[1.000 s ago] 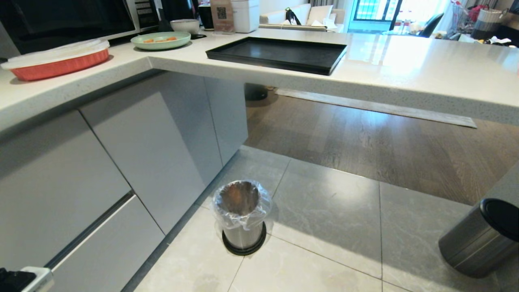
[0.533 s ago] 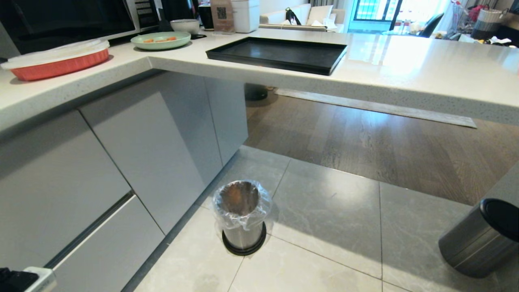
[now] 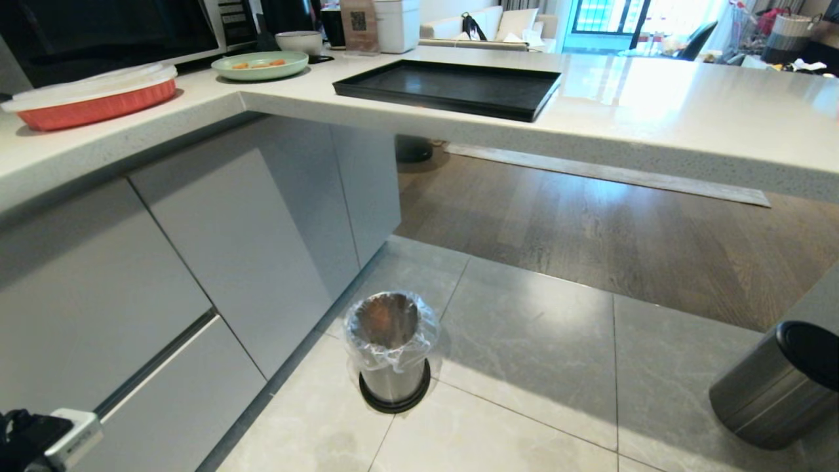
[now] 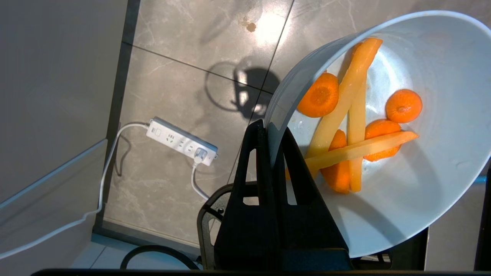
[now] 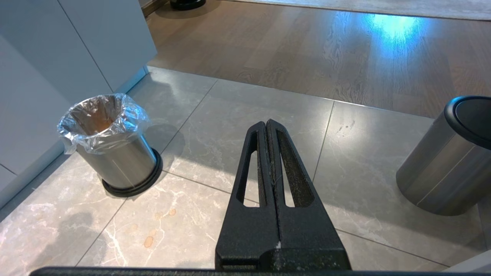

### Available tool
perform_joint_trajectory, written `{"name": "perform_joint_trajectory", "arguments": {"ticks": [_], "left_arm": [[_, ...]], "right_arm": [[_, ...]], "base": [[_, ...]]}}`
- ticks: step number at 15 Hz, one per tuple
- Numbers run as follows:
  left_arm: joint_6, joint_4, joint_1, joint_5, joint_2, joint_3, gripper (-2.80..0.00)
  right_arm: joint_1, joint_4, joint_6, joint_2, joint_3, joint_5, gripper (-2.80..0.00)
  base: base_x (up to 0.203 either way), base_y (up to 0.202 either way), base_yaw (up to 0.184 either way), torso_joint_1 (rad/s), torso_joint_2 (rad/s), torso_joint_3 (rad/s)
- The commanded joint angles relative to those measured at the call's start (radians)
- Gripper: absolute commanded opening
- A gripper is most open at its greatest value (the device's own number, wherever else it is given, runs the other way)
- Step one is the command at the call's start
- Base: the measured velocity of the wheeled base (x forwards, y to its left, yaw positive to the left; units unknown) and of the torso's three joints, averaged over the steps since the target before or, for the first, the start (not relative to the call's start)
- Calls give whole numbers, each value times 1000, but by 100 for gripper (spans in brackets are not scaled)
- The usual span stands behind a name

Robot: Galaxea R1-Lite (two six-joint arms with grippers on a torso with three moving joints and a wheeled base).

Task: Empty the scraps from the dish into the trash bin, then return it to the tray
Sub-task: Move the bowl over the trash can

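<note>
Low at head view's left edge, left gripper (image 4: 268, 130) clamps bowl (image 4: 422, 214) rim, scraps (image 4: 353, 126) inside. Bin (image 3: 391, 347) on floor, well apart toward robot's right-front, mouth up. Right gripper (image 5: 270, 126) clenched, empty, nearer bin. Tray (image 3: 452, 86) bare on counter.

Below the left gripper (image 4: 268, 132): bare grey floor tiles (image 4: 184, 50), with a white power strip (image 4: 182, 142) and its cable lying on them.
Beside it: tall grey cabinet fronts (image 3: 216, 242) wall off one side.
Ahead of the right gripper (image 5: 267, 126): open tile, flanked by the small steel trash bin with crinkled clear liner (image 5: 111, 149) and a steel bin with black lid (image 5: 447, 161), well apart.
Overhead: the pale stone counter's edge (image 3: 590, 147) overhangs.
</note>
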Motion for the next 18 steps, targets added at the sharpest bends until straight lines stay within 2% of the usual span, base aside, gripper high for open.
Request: {"name": "perform_joint_trajectory", "arguments": {"ticks": [1, 4, 9, 14, 18], "left_arm": [[1, 2, -14, -1, 42, -24, -280], [2, -23, -22, -5, 82, -44, -280], [2, -60, -65, -18, 139, -69, -280], [2, -61, -66, -20, 152, -87, -280], [1, -99, -66, -53, 174, -95, -280]], "right_arm": [[0, 0, 1, 0, -1, -1, -280], [0, 0, 1, 0, 0, 1, -280], [0, 0, 1, 0, 0, 1, -280], [0, -1, 1, 0, 0, 1, -280], [0, 0, 1, 0, 0, 1, -280]], "base": [[0, 0, 0, 0, 0, 0], [0, 0, 0, 2, 1, -24], [0, 0, 0, 4, 3, -172], [0, 0, 0, 5, 5, -198], [0, 0, 0, 6, 0, -194]]}}
